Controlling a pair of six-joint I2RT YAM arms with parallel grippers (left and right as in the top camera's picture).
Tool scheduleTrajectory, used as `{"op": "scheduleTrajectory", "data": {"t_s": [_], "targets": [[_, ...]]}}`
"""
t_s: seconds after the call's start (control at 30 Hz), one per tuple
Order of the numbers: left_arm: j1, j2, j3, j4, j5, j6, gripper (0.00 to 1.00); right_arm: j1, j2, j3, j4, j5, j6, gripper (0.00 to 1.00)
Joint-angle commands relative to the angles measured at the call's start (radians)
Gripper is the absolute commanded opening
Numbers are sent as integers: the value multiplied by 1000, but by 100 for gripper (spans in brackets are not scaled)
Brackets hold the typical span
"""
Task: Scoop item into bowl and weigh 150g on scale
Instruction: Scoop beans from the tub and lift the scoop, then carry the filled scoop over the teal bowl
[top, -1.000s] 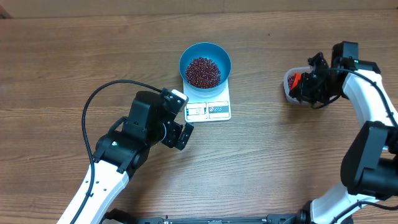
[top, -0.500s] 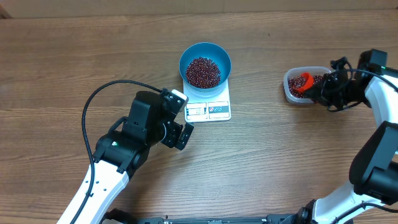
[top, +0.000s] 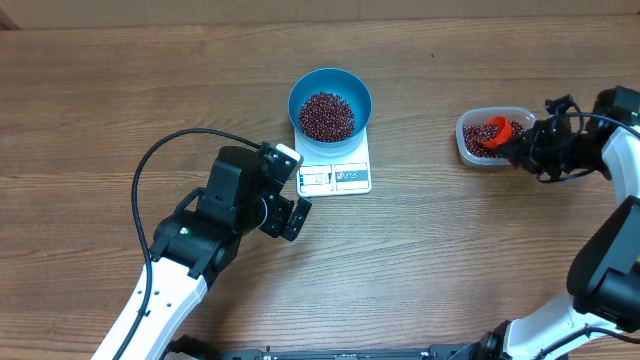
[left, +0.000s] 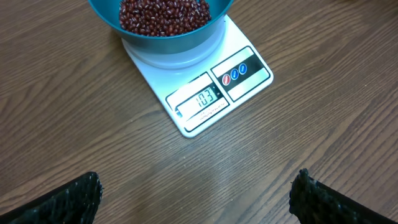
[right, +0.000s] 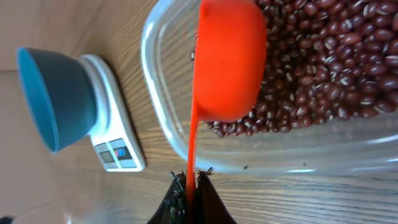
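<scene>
I see a clear plastic tub (right: 165, 93) at the far right of the brown wooden table (top: 450, 260). An orange scoop (right: 230, 56) sits inside it, its thin handle crossing the tub's rim.

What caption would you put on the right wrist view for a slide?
Right fingers pinch the orange scoop over beans in the clear tub; blue bowl sits on the scale beyond.
</scene>
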Motion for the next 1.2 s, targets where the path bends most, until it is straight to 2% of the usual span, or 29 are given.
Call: {"op": "scheduleTrajectory", "data": {"t_s": [0.0, 0.27, 0.67, 1.17], "targets": [[4, 5, -5, 0, -7, -6, 100, -36, 5, -4, -18, -110, -72, 4], [4, 5, -5, 0, -7, -6, 100, -97, 5, -4, -72, -265, -167, 4], [4, 5, -5, 0, -7, -6, 100, -92, 5, 2, -113, -491, -237, 4], [4, 5, -5, 0, -7, -6, 100, 136, 5, 71, -123, -506, -206, 4]]}}
